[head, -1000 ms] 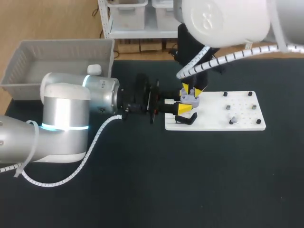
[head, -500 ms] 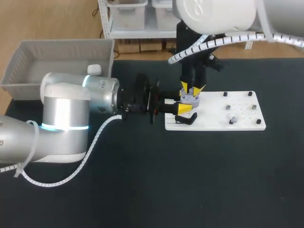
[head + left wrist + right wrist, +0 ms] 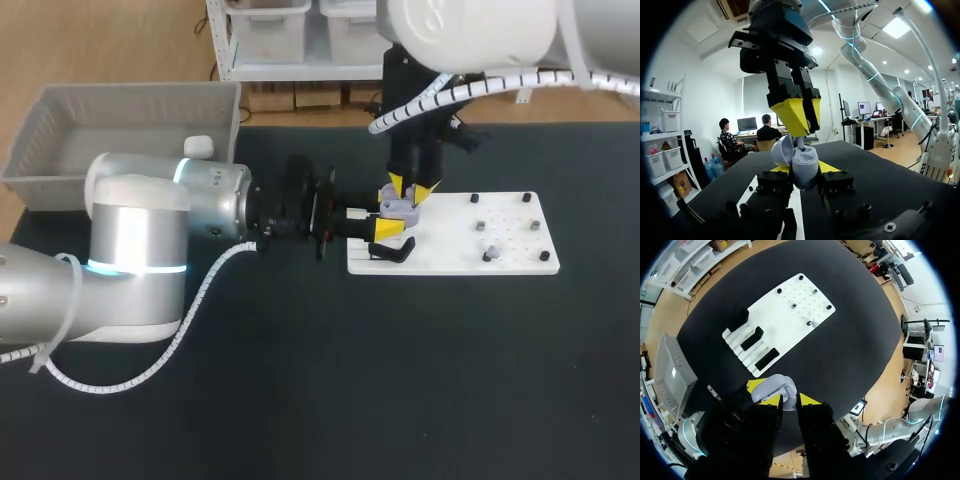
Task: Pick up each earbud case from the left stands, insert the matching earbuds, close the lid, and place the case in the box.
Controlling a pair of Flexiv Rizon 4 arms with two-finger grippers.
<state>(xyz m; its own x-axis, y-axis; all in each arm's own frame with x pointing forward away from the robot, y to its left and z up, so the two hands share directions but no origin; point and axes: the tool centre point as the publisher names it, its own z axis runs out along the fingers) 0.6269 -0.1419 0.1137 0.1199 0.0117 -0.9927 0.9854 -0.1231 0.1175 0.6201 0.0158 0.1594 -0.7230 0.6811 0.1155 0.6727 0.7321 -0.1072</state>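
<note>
An open lavender earbud case hangs just above the left end of the white board. My left gripper is shut on its lower half. In the left wrist view the case sits between my yellow tips, with its lid tipped back. My right gripper points straight down over the case's mouth, shut on a small lavender earbud. In the right wrist view the earbud shows between my fingers, right beside the case.
Black stands sit on the board's left end, and small pegs with earbuds on its right part. A grey bin at the table's far left is empty. The dark table in front lies bare.
My right wrist has shifted slightly to the right above the case. The left arm and the case have not moved.
</note>
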